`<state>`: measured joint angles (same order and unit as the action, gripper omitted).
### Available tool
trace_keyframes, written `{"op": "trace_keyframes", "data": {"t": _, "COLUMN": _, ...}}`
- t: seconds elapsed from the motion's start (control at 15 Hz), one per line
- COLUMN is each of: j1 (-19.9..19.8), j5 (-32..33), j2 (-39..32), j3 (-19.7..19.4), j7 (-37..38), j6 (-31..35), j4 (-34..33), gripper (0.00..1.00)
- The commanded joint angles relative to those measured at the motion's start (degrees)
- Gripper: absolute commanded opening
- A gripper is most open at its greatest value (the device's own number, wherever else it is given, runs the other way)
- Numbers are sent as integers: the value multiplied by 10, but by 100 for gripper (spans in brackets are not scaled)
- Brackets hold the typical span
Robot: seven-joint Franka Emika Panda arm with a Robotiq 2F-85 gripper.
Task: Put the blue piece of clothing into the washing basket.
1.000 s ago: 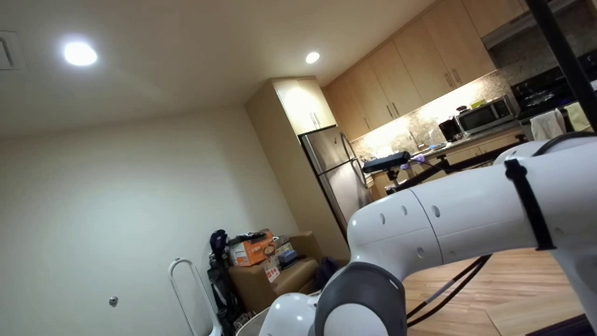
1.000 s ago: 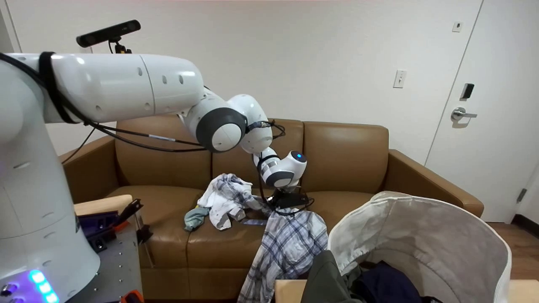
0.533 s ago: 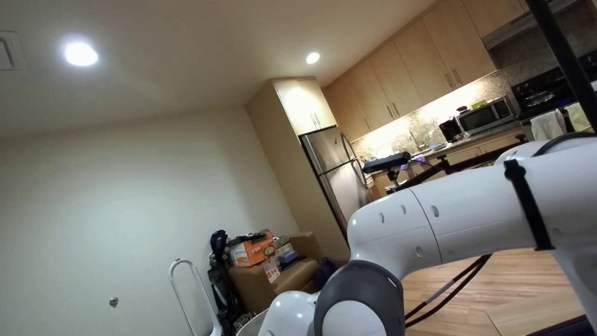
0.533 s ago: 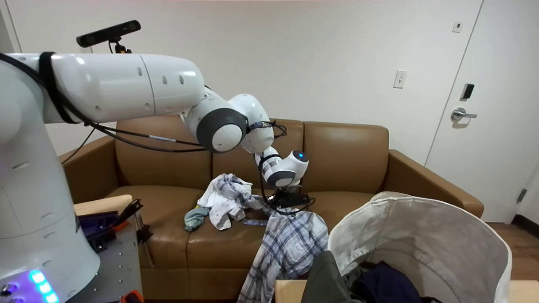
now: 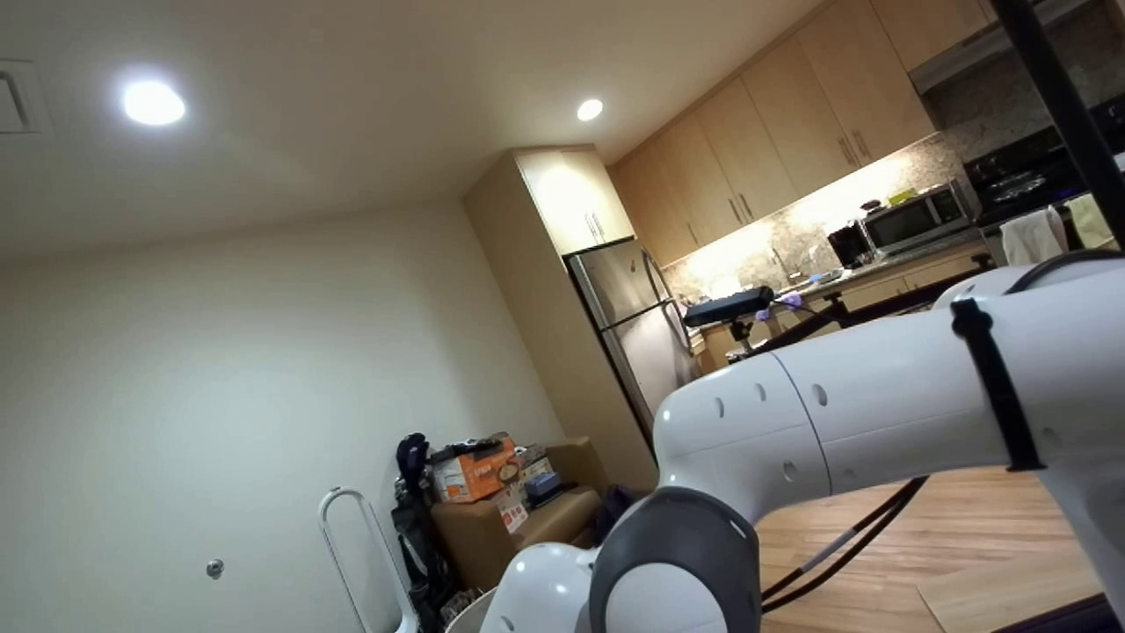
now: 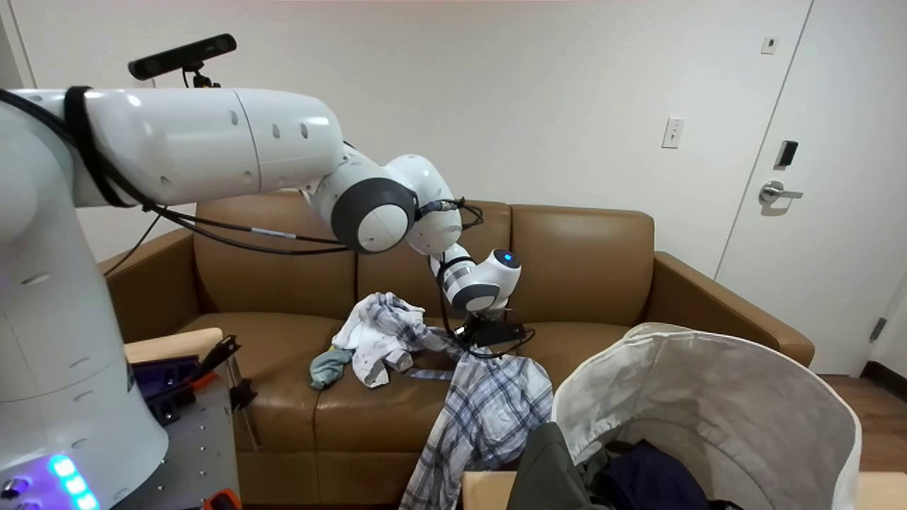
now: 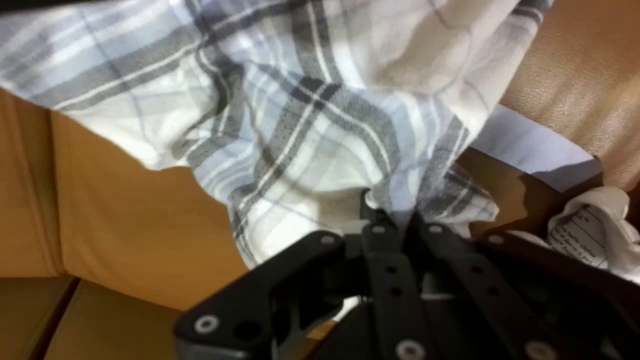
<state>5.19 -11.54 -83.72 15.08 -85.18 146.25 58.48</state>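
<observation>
My arm [image 6: 191,145] reaches out over the sofa [image 6: 575,263], gripper [image 7: 396,216] pointing down. It's pinched tight on the plaid shirt [image 7: 320,145].

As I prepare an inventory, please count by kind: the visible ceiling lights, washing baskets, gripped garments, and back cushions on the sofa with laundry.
Ceiling lights: 2
Washing basket: 1
Plaid garment, gripped: 1
Sofa back cushions: 3
Total: 7

In your wrist view, a printed tag [image 7: 580,237] on white cloth [image 7: 612,200], lines too blurred for you to read, in an exterior view, an orange box [image 5: 492,470], its lettering too small
</observation>
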Motion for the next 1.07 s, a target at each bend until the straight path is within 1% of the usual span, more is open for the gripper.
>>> {"op": "trace_keyframes", "data": {"t": 0.0, "j1": 24, "j5": 20, "j2": 86, "j3": -51, "j7": 42, "j6": 44, "j4": 37, "gripper": 6}}
{"op": "trace_keyframes", "data": {"t": 0.27, "j1": 75, "j5": 49, "j2": 168, "j3": -133, "j7": 91, "j6": 89, "j4": 46, "gripper": 6}}
{"op": "trace_keyframes", "data": {"t": 0.53, "j1": 143, "j5": 90, "j2": 243, "j3": -225, "j7": 143, "j6": 129, "j4": 56, "gripper": 7}}
{"op": "trace_keyframes", "data": {"t": 0.6, "j1": 115, "j5": 67, "j2": 190, "j3": -188, "j7": 113, "j6": 100, "j4": 5, "gripper": 7}}
{"op": "trace_keyframes", "data": {"t": 0.67, "j1": 129, "j5": 72, "j2": 207, "j3": -206, "j7": 123, "j6": 102, "j4": 7, "gripper": 7}}
{"op": "trace_keyframes", "data": {"t": 0.73, "j1": 138, "j5": 73, "j2": 219, "j3": -214, "j7": 127, "j6": 102, "j4": 12, "gripper": 7}}
{"op": "trace_keyframes", "data": {"t": 0.87, "j1": 143, "j5": 74, "j2": 229, "j3": -220, "j7": 127, "j6": 103, "j4": 23, "gripper": 7}}
{"op": "trace_keyframes", "data": {"t": 0.93, "j1": 106, "j5": 130, "j2": 217, "j3": -161, "j7": 154, "j6": 108, "j4": 12, "gripper": 7}}
{"op": "trace_keyframes", "data": {"t": 1.0, "j1": 106, "j5": 142, "j2": 207, "j3": -160, "j7": 159, "j6": 104, "j4": -9, "gripper": 6}}
